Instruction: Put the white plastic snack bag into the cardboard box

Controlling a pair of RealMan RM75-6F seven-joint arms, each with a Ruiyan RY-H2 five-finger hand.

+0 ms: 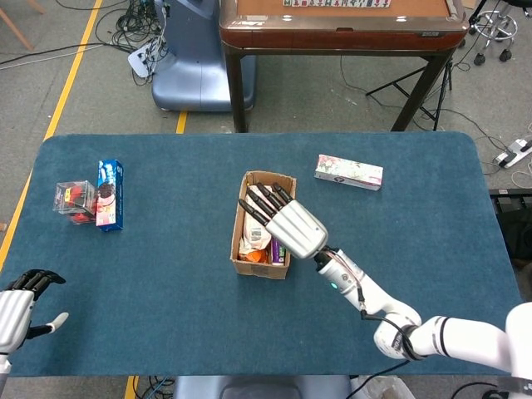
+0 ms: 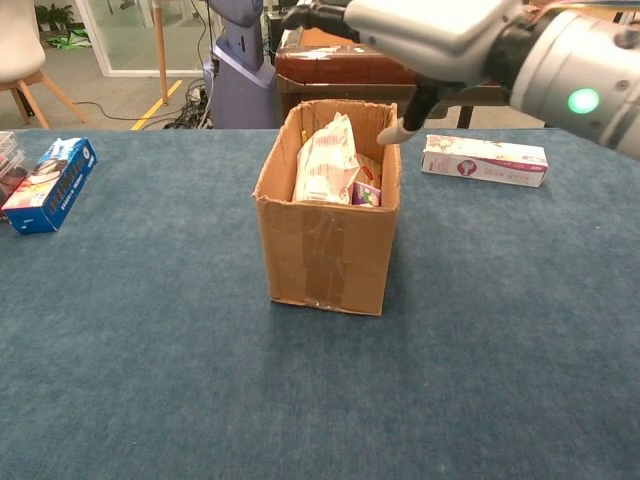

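Two hands in view, both holding nothing; the white snack bag (image 2: 325, 160) stands inside the cardboard box (image 2: 330, 235).

Nearest us, at the table's (image 1: 166, 274) front left corner, we see the left hand (image 1: 18, 306) low at the edge, dark fingers half curled with nothing in them; we cannot tell how far it is closed. The right forearm reaches in from the lower right, and the right hand (image 1: 283, 218) hovers above the box, palm down, fingers (image 1: 264, 198) spread and stretched over the opening, thumb (image 2: 398, 128) hanging just beside the far right wall, gripping nothing. Below it the bag leans upright among other packets. Further left lie a blue carton (image 1: 109, 194) and a clear case (image 1: 73, 200), touching. Beyond the box, to the right, rests a flowered flat box (image 1: 348, 172).
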